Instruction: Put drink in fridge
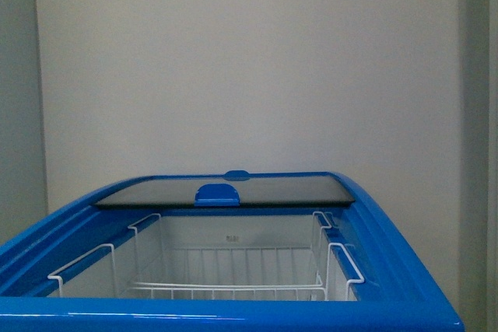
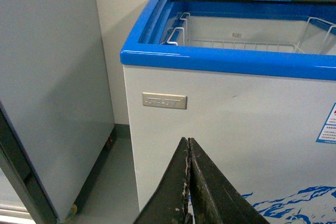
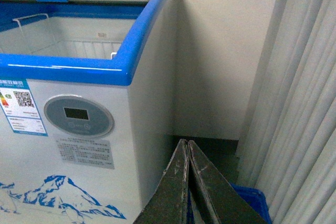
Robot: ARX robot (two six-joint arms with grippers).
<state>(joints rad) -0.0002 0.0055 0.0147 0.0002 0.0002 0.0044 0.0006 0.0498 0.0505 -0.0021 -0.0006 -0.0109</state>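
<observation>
Drink: nowhere in any of the three views, so not in either gripper and not in the basket as far as seen. Fridge (image 1: pixel 233 312) open at the near half; glass lid (image 1: pixel 226 190) slid to the far side, blue handle (image 1: pixel 217 193) at its near edge. White wire basket (image 1: pixel 226 289) inside, bare of goods where visible. Left gripper (image 2: pixel 189 182) low in front of the white front wall, fingers pressed together, nothing between them; grey cabinet (image 2: pixel 47 87) just beside the fridge on that side. Right gripper (image 3: pixel 187 182) likewise closed and empty, hanging near the fridge corner by the round control panel (image 3: pixel 79 115); curtain (image 3: pixel 299 93) and a blue crate (image 3: pixel 252 203) beyond. Judged step: locate and fetch the bottle first. Advice: part the fingers before approach, grip around the label band, keep upright, lift clear above the blue rim, lower into the basket through the open half, avoid knocking the lid edge or the basket's raised wire loops.
</observation>
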